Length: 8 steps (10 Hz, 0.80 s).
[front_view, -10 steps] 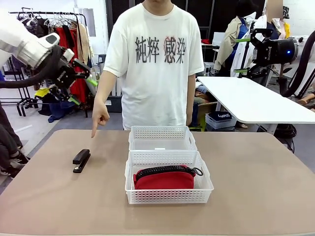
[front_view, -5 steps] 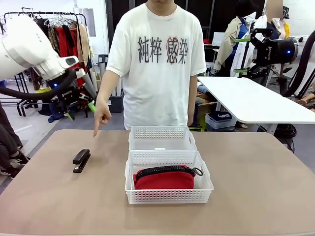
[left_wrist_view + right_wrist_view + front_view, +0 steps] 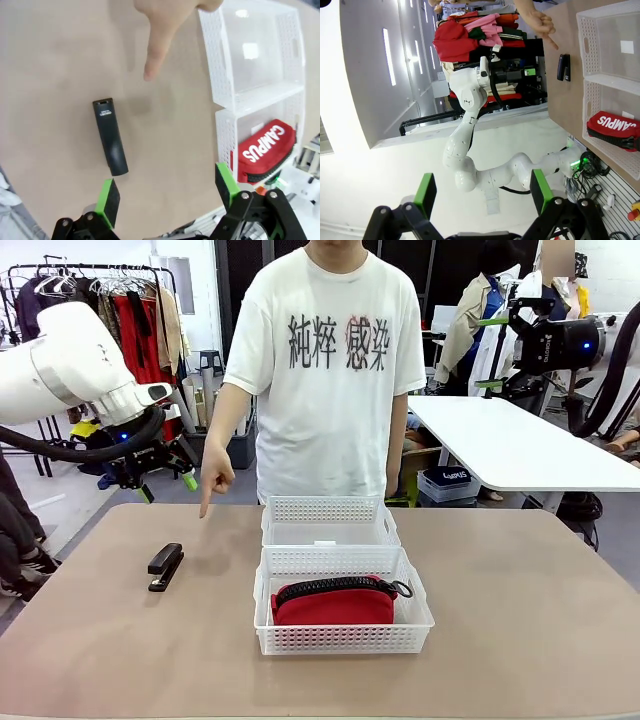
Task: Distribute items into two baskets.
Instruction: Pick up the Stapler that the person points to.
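The left gripper point(image 3: 168, 486) hung wide open and empty at mid-left, above the black stapler point(image 3: 166, 566) lying left of the nearer basket point(image 3: 340, 641), which held the red pouch point(image 3: 333, 606); the right gripper point(image 3: 490, 352) gaped empty at upper right.

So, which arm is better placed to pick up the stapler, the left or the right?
Left, probably. The left gripper hangs open near the left side of the table, with the stapler just ahead of it in its wrist view. The right gripper is raised far off at the right.
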Each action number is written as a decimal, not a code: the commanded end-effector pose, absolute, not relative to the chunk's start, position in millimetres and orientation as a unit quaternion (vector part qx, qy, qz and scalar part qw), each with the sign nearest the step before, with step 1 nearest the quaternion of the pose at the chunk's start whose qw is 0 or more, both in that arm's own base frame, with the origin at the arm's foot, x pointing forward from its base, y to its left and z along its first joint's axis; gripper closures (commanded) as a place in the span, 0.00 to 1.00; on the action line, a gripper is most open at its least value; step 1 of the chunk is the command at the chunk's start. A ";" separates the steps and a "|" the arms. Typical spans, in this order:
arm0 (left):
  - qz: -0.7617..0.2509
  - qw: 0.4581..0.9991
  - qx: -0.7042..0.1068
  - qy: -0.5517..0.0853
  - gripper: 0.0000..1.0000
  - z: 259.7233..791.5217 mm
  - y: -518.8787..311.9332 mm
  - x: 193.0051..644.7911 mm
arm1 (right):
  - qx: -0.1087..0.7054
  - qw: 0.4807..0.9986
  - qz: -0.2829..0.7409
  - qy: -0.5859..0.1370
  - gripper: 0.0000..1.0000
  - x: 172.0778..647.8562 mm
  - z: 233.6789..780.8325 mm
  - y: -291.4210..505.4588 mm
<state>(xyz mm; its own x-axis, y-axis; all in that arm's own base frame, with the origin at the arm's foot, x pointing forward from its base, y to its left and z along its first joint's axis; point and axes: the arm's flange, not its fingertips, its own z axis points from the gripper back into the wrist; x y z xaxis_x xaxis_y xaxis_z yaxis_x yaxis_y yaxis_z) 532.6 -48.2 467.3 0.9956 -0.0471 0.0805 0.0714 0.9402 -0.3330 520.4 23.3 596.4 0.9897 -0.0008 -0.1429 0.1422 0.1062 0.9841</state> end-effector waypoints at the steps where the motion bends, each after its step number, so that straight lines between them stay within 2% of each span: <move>1: -0.045 0.989 -0.136 -0.036 0.00 469.5 -43.8 531.5 | 0.674 0.736 -0.049 0.051 0.00 520.2 600.6 23.8; 4: -0.040 0.987 -0.151 -0.035 0.00 466.8 -45.8 532.4 | 0.674 0.736 -0.049 0.051 0.00 520.2 600.6 23.8; 5: -0.032 0.994 -0.100 -0.044 0.00 460.4 -47.6 535.2 | 0.674 0.736 -0.049 0.051 0.00 520.2 600.6 23.8; 8: -0.020 0.998 -0.027 -0.045 0.00 428.1 -53.9 549.1 | 0.674 0.736 -0.049 0.051 0.00 520.2 600.6 23.8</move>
<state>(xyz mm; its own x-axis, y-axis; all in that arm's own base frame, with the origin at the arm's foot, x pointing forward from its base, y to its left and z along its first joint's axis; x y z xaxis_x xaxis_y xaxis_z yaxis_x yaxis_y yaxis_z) 545.3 -49.7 437.0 0.9934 -0.0731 0.0883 0.0833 0.9896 -0.1173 520.4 23.3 596.5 0.9898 -0.0008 -0.1427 0.1420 0.1063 0.9841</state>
